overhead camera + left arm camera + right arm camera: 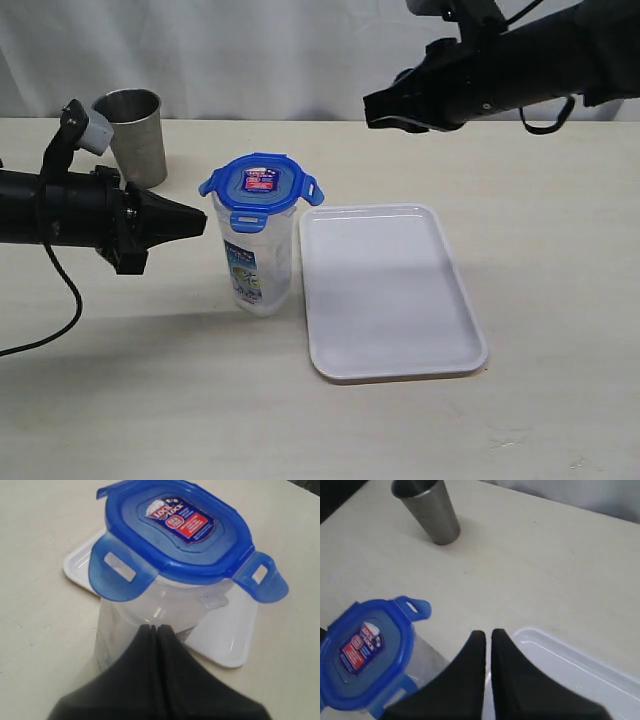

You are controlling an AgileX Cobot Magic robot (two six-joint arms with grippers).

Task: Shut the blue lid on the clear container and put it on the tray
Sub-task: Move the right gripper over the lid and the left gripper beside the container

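The exterior view stands off the arms, raised, looking down across the table (560, 420) at both. The left wrist view looks along the left pincer (156, 629) — very close, the clear container (170, 607) just ahead of its tips, the tray (82, 567) beyond. The right wrist view looks down from higher past the right pincer (487, 632), the tray beneath its tips. All three share the blue lid (260, 185) and tray.
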